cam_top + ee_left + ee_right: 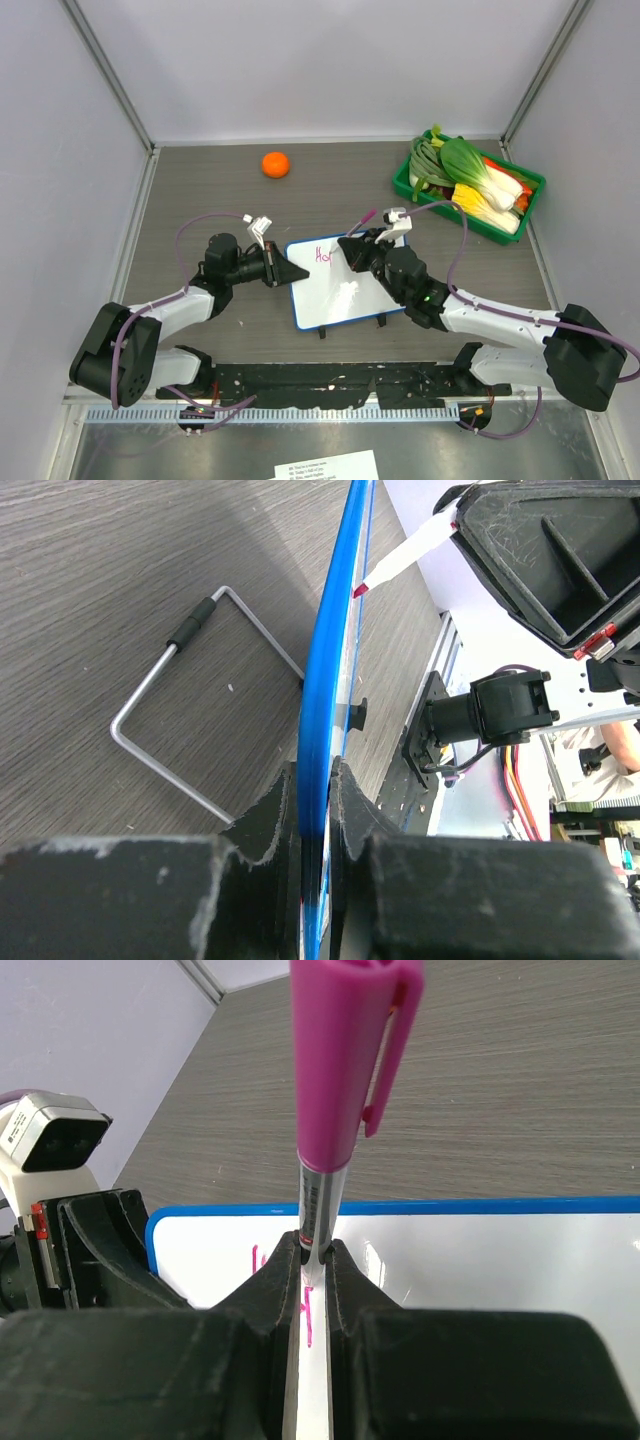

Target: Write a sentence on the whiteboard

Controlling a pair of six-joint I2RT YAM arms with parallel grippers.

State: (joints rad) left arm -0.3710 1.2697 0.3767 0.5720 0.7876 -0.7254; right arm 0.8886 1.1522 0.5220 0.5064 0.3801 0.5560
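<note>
Left pincer (312, 785) clamps the whiteboard (335, 660) edge; right pincer (315, 1260) clamps a pink marker (350, 1060).

Glossy whiteboard (330, 300), matt wood-grain table (200, 190), shiny pink plastic marker (345, 1050), bare metal wire stand (191, 624).

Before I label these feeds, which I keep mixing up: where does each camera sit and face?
Top external: above and behind the robot, looking down at the table; the left arm and right arm show, meeting at the whiteboard.
Left wrist: on the left arm, looking along its jaws, shut on the board's blue edge.
Right wrist: on the right arm, looking along its jaws, shut on the pink marker, over the board's face.
Shared: all see the whiteboard; top and right wrist both show the pink writing.
</note>
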